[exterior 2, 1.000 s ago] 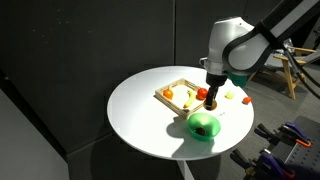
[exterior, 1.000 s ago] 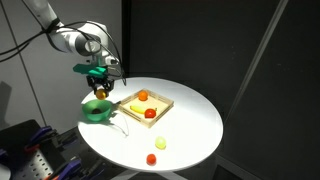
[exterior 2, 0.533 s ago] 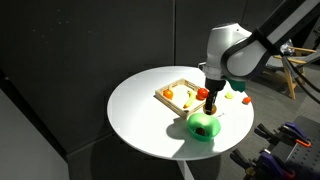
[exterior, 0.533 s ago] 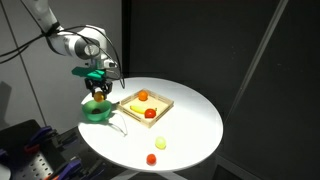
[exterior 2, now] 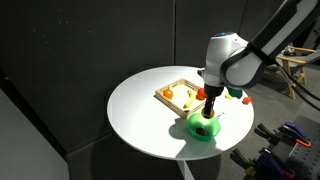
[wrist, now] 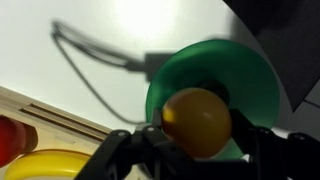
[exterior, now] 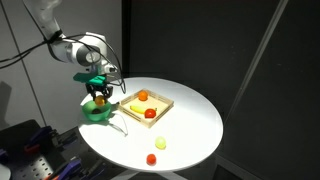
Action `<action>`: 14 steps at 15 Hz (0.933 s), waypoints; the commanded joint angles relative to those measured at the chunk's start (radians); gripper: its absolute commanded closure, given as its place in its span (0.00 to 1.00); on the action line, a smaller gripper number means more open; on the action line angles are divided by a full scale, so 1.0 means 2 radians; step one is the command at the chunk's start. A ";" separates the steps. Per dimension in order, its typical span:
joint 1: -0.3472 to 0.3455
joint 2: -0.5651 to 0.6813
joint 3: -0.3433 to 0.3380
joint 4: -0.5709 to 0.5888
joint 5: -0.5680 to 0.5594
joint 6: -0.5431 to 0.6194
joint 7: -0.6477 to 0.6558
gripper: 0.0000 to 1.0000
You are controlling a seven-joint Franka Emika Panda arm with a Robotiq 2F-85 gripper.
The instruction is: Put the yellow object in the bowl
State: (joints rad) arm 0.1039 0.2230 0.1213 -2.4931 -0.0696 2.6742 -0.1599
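Pincer (wrist: 196,150) clamped on the yellow object (wrist: 197,120), lower centre of wrist view, apparently just over the bowl (wrist: 228,68). Bowl on bench (exterior: 190,125), left of tray (exterior: 158,104) in an exterior view.

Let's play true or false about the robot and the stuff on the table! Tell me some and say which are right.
1. The gripper holds a yellow ball above the bowl. True.
2. The bowl is blue. False: it is bright green.
3. The tray has small fruit pieces in it. True.
4. The table is square. False: it is round and white.
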 commanded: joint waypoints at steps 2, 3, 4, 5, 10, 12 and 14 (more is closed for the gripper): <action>0.003 0.011 -0.007 0.001 -0.021 0.019 0.010 0.58; 0.003 0.013 -0.008 0.001 -0.023 0.020 0.010 0.58; 0.003 0.014 -0.008 0.001 -0.022 0.020 0.010 0.08; 0.002 0.015 -0.007 0.001 -0.021 0.019 0.009 0.06; 0.002 0.014 -0.008 0.002 -0.019 0.009 0.013 0.00; 0.002 0.008 -0.012 0.003 -0.017 -0.006 0.026 0.00; 0.002 0.000 -0.019 0.001 -0.015 -0.016 0.045 0.00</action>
State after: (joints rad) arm 0.1039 0.2554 0.1048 -2.4913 -0.0872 2.6871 -0.1327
